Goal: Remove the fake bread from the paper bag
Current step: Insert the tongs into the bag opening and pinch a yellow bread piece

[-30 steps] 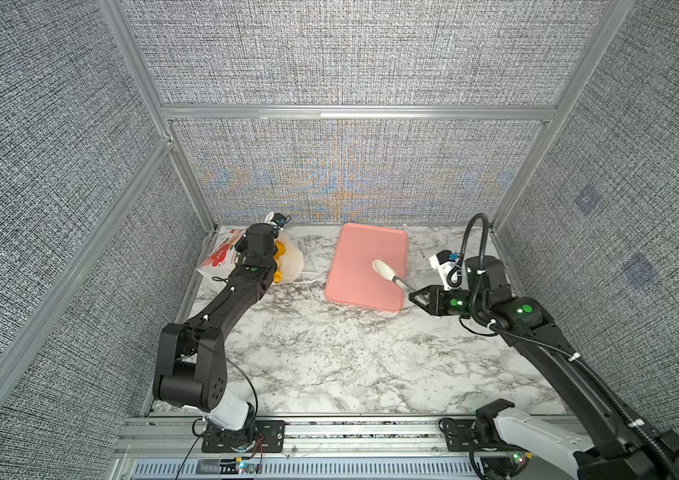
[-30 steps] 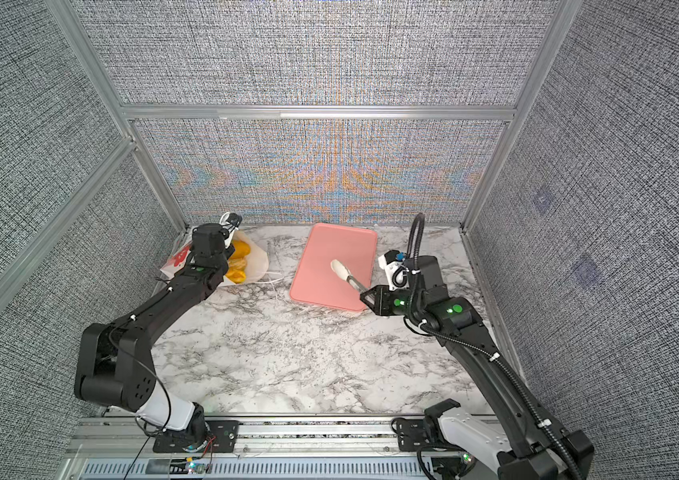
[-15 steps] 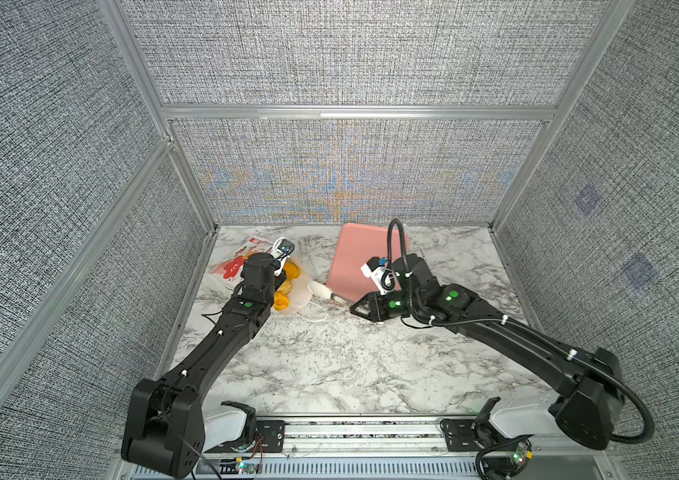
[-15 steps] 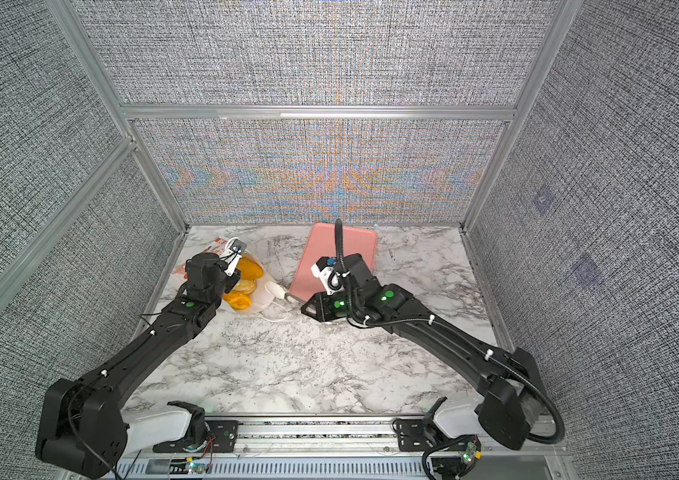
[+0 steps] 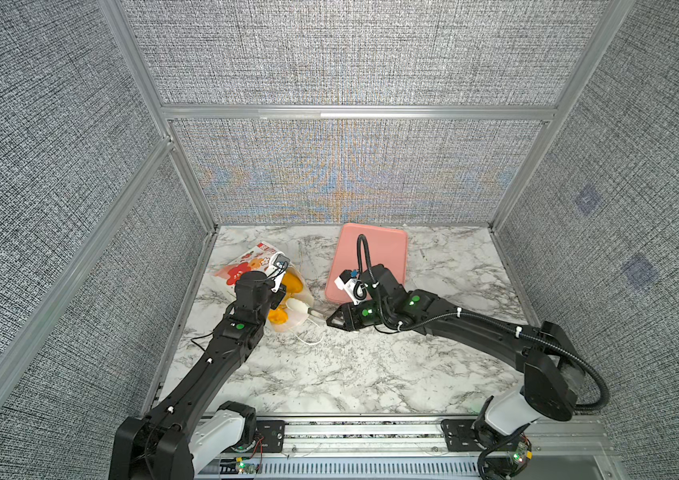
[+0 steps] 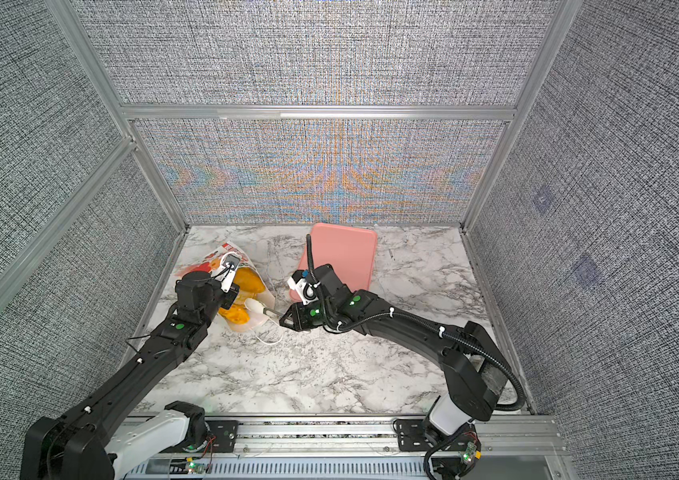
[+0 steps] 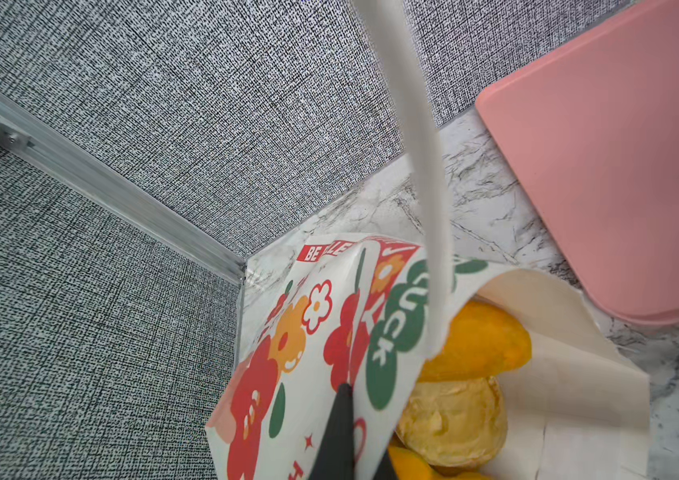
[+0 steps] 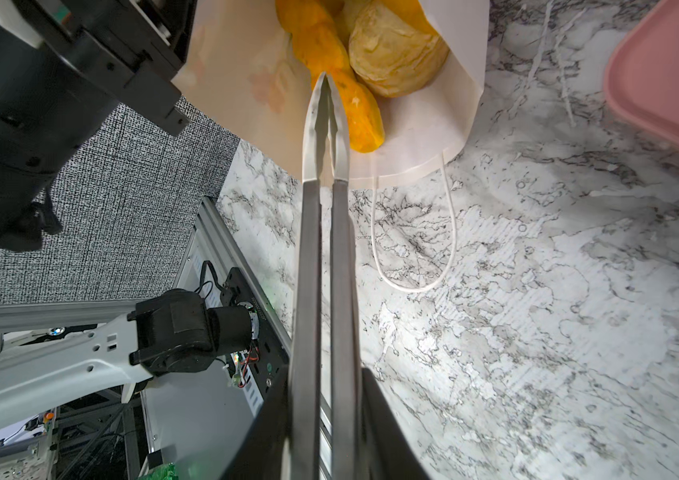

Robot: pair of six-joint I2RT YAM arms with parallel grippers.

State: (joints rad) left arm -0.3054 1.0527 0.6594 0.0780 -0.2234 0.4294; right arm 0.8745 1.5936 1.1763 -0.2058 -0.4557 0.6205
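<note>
Left gripper [image 7: 391, 363] is clamped on the upper wall of the paper bag [image 5: 246, 266]. The bag lies on its side near the left wall, mouth propped open. Pull harder and the thin paper may tear. Let it slip and the mouth drops onto your tongs.

Fake bread [image 8: 396, 50] sits just inside the mouth, none out yet.

Right gripper's tong tips are inside the mouth, together, nothing between them, lying along an orange loaf [image 8: 360, 116]. It looks glossy and rounded, so closed tips will likely shove it deeper.

Cord handle [image 8: 412, 286] trails loose below and could snag.

Your wrist hangs over the pink tray [image 5: 383, 249]. A low swing could knock it.
</note>
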